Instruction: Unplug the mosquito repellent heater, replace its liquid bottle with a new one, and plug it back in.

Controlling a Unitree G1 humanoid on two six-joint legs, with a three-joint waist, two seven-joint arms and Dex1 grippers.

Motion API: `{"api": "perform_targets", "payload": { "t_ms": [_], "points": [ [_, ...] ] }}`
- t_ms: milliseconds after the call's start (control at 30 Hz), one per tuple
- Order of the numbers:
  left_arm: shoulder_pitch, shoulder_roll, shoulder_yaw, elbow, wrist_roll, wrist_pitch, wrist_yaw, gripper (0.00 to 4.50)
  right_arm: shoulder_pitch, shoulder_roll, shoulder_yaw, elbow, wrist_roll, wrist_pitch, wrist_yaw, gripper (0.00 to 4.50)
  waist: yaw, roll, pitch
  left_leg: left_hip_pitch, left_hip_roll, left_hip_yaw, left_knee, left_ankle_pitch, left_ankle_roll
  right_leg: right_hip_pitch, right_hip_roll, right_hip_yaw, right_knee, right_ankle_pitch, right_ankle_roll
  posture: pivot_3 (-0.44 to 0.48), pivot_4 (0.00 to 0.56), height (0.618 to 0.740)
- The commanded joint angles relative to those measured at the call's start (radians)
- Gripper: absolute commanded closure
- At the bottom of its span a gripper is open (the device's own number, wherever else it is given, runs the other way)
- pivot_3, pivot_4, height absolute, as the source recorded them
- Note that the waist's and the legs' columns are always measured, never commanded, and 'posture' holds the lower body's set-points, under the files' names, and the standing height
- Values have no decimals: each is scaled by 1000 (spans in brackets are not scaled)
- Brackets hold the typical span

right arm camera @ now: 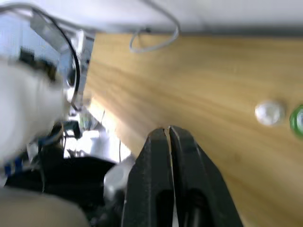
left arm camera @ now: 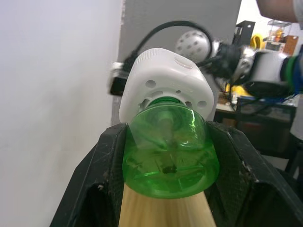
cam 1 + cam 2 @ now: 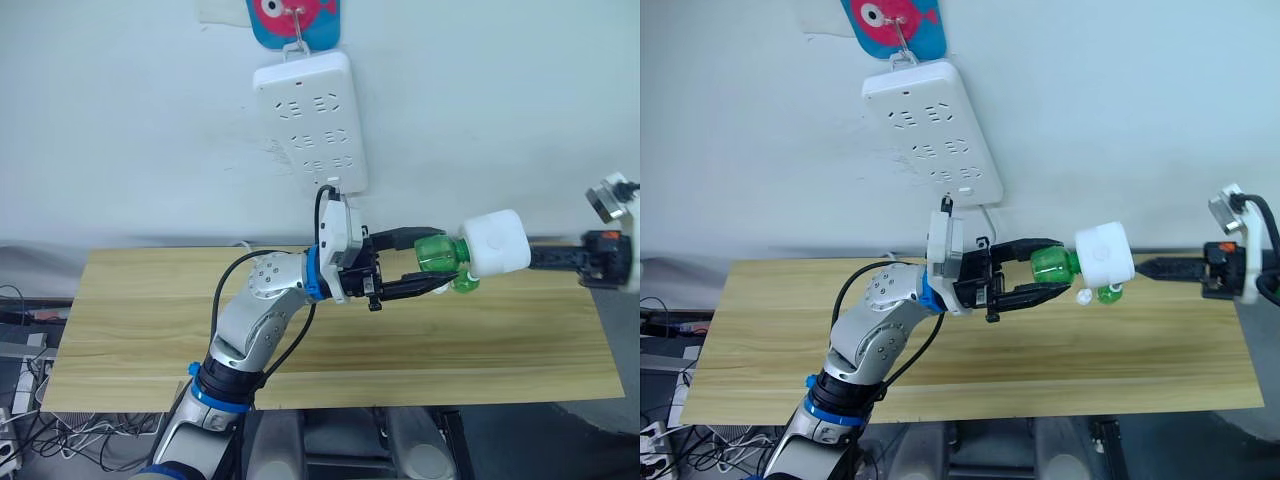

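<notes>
Clamping the green bottle (image 3: 438,252) in its jaws above the worktop (image 3: 150,320), the left gripper (image 3: 425,262) steadies the heater (image 3: 497,243) for unscrewing, while the right gripper (image 3: 1152,267), jaws together, sits just beside the heater

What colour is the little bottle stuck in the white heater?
Green and see-through. The bottle shows best in the left wrist view, held between the left gripper's black fingers, screwed into the heater.

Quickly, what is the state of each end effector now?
Left end effector: closed on the green transparent plastic liquid bottle, still attached to the small white rounded-square plastic heater.
Right end effector: closed, holding nothing.
</notes>
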Motion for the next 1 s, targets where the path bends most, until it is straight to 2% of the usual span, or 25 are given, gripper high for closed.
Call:
{"api": "perform_targets", "payload": {
  "t_ms": [33,233,367,500,633,767,1000],
  "points": [
    [17,2,-3,-76,-34,13,3,2285,-84,40,3,26,-50,30,13,4458,-1,0,0,0,0,0,0,0,0,0,0,0,0,0,0,-148,345,740],
    [25,3,-1,-87,-36,25,7,2285,-115,84,13,-28,-62,105,66,4458,2,0,0,-1,0,0,-1,0,0,0,0,-1,-2,0,0,-146,346,740],
    [23,-1,-1,-83,-34,23,9,2285,-119,130,-22,-68,-45,163,35,4458,2,0,0,-1,0,-1,0,0,0,0,0,-1,-1,0,0,-147,347,740],
    [19,-1,2,-79,-32,20,9,2285,-111,113,-38,-40,-105,150,33,4458,2,0,0,-1,0,-1,0,0,0,0,0,-1,-1,0,0,-147,346,740],
    [29,8,4,-88,-34,20,7,2285,-153,58,-42,61,-166,141,79,4458,2,0,0,-1,0,-1,0,0,0,0,0,-1,-1,0,0,-147,344,740],
    [38,23,10,-87,-35,15,-2,2285,-224,-41,-16,139,-136,246,212,4458,0,0,0,-1,0,1,0,0,0,-2,0,0,0,0,0,-150,346,740],
    [44,32,14,-78,-31,3,-11,2285,-296,-193,148,151,-18,283,400,4458,-1,0,0,-1,0,1,-1,0,0,-2,0,1,-1,0,0,-160,341,740]
  ]
}}
